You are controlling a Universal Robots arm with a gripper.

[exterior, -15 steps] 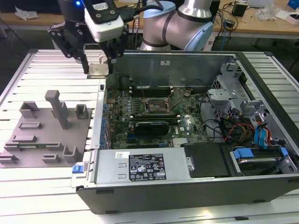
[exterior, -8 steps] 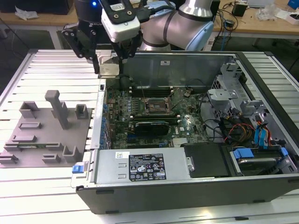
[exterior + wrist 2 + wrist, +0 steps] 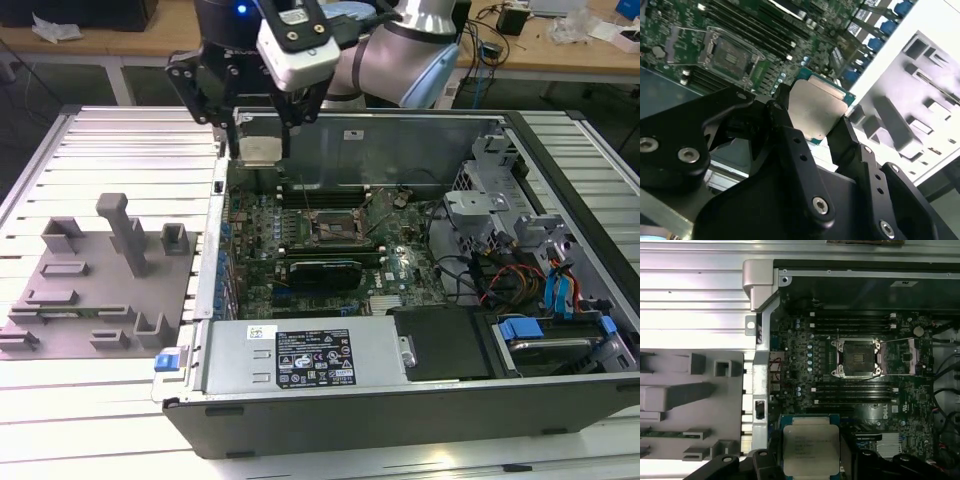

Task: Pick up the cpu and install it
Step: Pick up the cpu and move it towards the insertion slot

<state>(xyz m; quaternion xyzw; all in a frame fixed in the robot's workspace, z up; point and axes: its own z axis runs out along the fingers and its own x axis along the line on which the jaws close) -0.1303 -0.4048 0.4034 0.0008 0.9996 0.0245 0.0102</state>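
Note:
The cpu (image 3: 260,150), a small square chip with a silvery top, hangs in the air over the edge of the open computer case, at the exterior view's left. My gripper (image 3: 259,148) is shut on it, one black finger on each side. Both wrist views show the cpu (image 3: 815,111) (image 3: 810,446) clamped between the fingers (image 3: 784,117). The open socket (image 3: 330,228) (image 3: 730,54) (image 3: 856,357), with its metal frame and raised lever, sits on the motherboard some way from the chip.
A grey plastic fixture plate (image 3: 90,270) (image 3: 690,390) with upright posts lies on the slatted table beside the case. The case holds memory slots, a power supply (image 3: 300,355) with stickers, cables and blue drive brackets (image 3: 560,290). Its walls (image 3: 400,140) rise around the board.

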